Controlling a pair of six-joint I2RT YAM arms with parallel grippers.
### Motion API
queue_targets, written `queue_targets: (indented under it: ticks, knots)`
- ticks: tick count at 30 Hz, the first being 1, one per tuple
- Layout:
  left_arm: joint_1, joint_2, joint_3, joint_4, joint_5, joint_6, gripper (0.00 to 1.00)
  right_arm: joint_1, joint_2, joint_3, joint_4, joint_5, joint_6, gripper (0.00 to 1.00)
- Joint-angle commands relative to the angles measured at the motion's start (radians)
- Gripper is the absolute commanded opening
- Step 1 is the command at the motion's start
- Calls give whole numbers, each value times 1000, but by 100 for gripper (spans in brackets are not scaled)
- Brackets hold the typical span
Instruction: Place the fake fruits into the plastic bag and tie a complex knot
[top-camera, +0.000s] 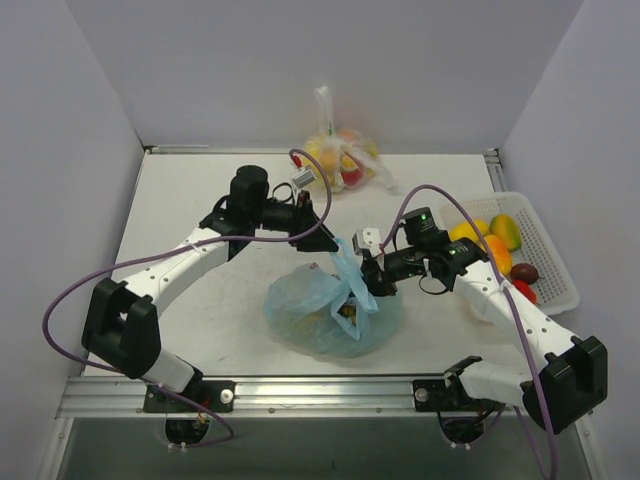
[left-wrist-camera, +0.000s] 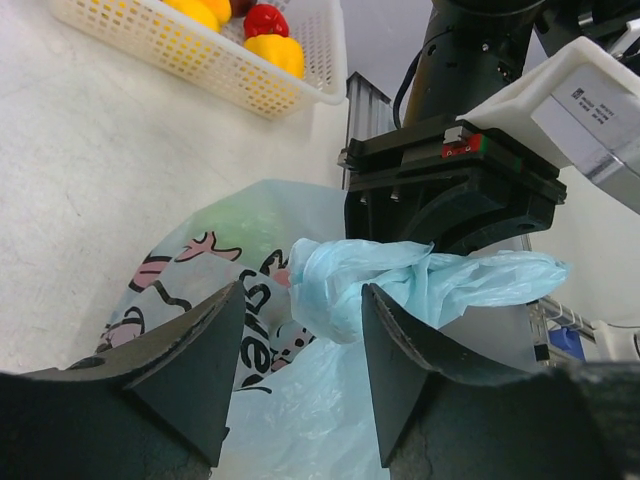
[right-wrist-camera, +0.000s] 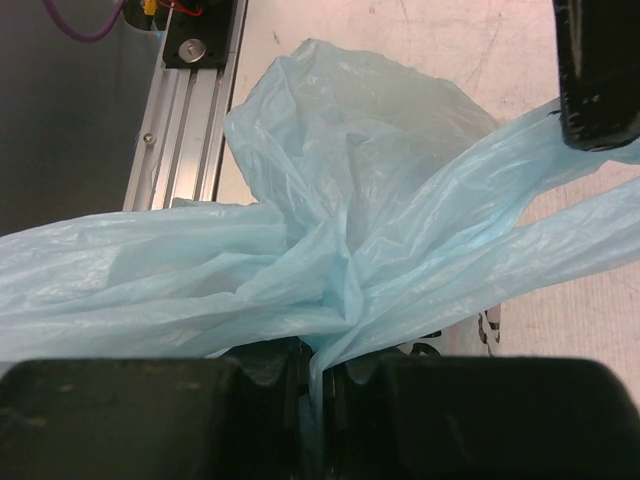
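Since the plastic bag is thin, limp, slippery film, it is judged light in itself but weighted by the fake fruits dimly seen inside, and likely to stretch or tear if hauled by a single layer. Location: on the table, towards its near edge, between the two arms. Best hold: the bunched handle plastic at the twisted neck, where many layers gather, not the loose belly. Right gripper: fingers together, clamped on the neck, with strips of film fanning out beyond it. The arm reaches in from the right, wrist low over the bag. Left gripper: fingers apart, straddling the blue wad without visibly pinching it. The arm stretches across from the left, wrist nearly level close beside the right gripper.
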Motion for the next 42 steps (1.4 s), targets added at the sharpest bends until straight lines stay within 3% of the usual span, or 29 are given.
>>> queue_targets:
  ticks: [1,2,5,6,7,11,13,14,18,22,27,32,38,42]
  knots:
    - [-19,5,51,-28,28,35,59,4,-33,13,-32,-9,-46,0]
    - [-21,10,55,-39,28,39,58,4,-33,12,-33,-6,-46,0]
    - [-4,9,74,-23,40,30,30,5,-33,10,-36,7,-34,0]
    - [10,1,74,-1,46,14,6,-2,-33,7,-35,11,-23,0]
    - [28,-20,65,68,48,-9,0,-10,-30,6,-32,20,-5,0]
    - [148,-56,101,156,98,-105,0,-78,-4,-11,-12,24,189,0]
    - [168,-102,117,76,126,-48,0,-116,18,-20,19,24,398,0]
    - [162,-123,121,26,122,60,0,-124,21,-25,29,10,464,0]
    - [82,-224,102,-157,53,269,0,-116,0,-82,198,22,905,0]
    - [-91,-322,63,-285,-102,400,0,-84,4,-96,302,95,1113,0]
    - [-326,-412,-27,-384,-459,639,0,-90,4,-114,390,134,1303,0]
    - [-560,-398,-168,-404,-682,759,0,-90,-4,-151,499,126,1434,0]
    - [-599,-254,-205,-345,-915,826,0,-90,-33,-197,580,88,1475,0]
    - [-573,-199,-239,-270,-975,839,0,-95,-66,-238,608,73,1478,0]
